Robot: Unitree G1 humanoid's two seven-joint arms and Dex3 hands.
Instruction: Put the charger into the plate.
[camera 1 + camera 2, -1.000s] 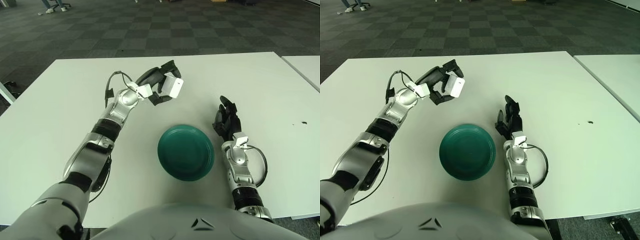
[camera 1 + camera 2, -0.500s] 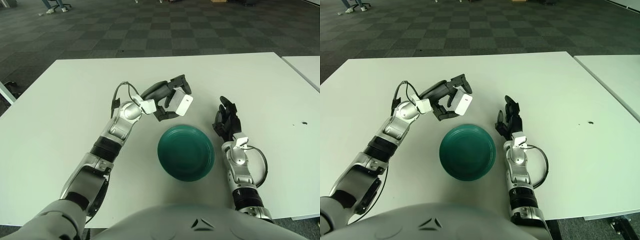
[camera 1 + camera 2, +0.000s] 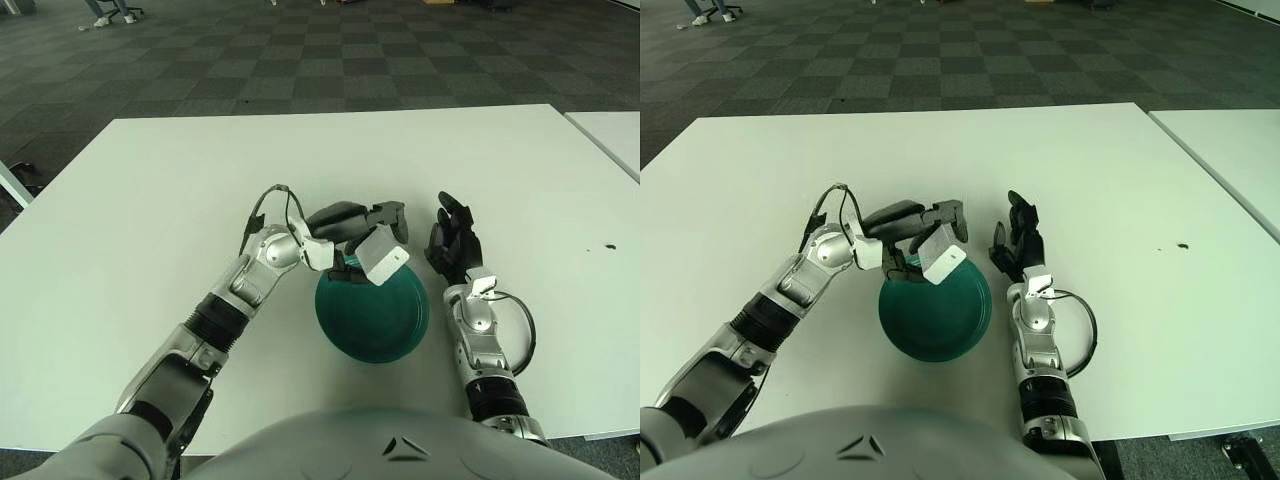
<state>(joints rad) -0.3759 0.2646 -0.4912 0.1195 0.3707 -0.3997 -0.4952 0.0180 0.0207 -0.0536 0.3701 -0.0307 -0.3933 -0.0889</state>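
Left eye view: we note left hand (image 3: pixel 352 232) over far rim of green plate (image 3: pixel 372 310), fingers (image 3: pixel 388 213) pinching white charger (image 3: pixel 382 256). Charger held tilted above plate's far edge, clear of dish floor as far as we can judge. Plate sits on white bench (image 3: pixel 120 220).

Right eye view: we record right hand (image 3: pixel 1018 243) held above bench just beside plate's right edge, fingers relaxed and extended, holding nothing.
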